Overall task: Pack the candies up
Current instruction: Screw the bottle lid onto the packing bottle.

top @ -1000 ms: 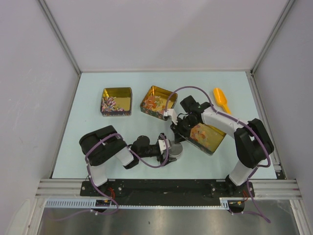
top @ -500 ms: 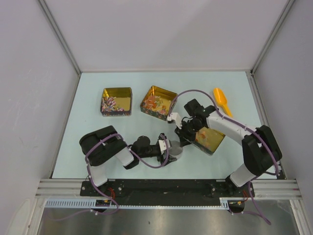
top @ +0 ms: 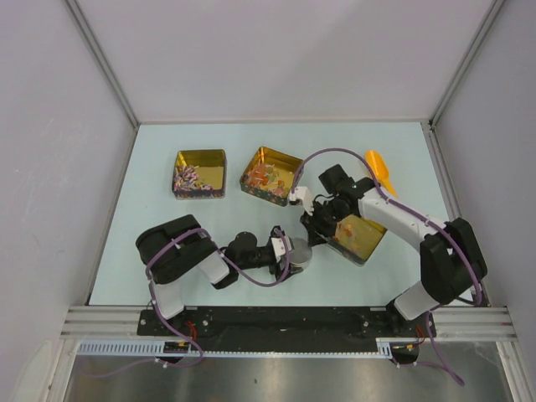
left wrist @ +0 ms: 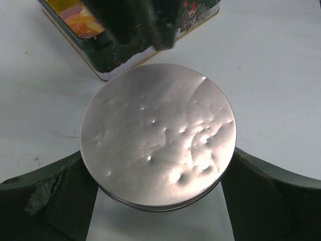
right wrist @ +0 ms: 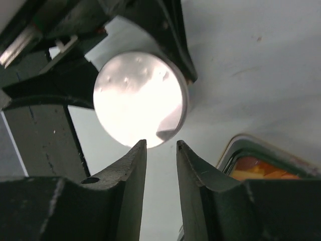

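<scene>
The candies lie in two open gold tins at the back: a heap in the left tin (top: 199,173) and some in the middle tin (top: 270,174). My left gripper (top: 297,255) (left wrist: 159,173) is shut on a round silver tin (top: 300,252) (left wrist: 158,133) low over the table, its dented face up. My right gripper (top: 312,228) (right wrist: 160,145) hangs just behind that round tin (right wrist: 138,105), pointing at it, its fingers a narrow gap apart with nothing between them. In the left wrist view it shows as a dark blur (left wrist: 135,22).
A decorated orange and green square tin (top: 358,236) (left wrist: 95,42) (right wrist: 261,168) lies under my right wrist, a little to the right of the round tin. An orange scoop (top: 378,172) lies at the back right. Grey walls close in the table on three sides.
My right gripper has shifted slightly right and up, and its elbow swung right. My left arm and the round tin have not moved.
</scene>
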`<action>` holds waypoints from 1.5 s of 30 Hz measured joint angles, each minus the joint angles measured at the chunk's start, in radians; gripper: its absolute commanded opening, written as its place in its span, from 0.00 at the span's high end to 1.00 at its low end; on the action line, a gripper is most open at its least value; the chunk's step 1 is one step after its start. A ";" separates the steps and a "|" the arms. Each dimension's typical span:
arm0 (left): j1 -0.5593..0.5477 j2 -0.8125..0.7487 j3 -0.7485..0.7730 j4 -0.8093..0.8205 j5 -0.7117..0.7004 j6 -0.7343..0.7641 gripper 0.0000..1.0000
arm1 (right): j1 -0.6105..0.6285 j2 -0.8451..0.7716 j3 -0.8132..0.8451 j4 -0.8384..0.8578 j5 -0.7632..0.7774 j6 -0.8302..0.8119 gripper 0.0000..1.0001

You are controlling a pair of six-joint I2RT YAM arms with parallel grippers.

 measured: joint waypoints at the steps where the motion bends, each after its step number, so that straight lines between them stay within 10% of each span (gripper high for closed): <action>1: 0.000 0.000 0.000 0.000 0.000 0.000 0.07 | 0.000 0.021 0.018 0.015 -0.008 0.000 0.65; 15: 0.000 0.000 0.000 -0.001 -0.003 0.000 0.07 | 0.023 0.227 0.142 0.104 -0.108 0.009 0.71; 45: -0.003 0.000 0.006 -0.011 -0.004 0.000 0.06 | -0.005 0.078 0.022 0.049 -0.025 -0.043 0.79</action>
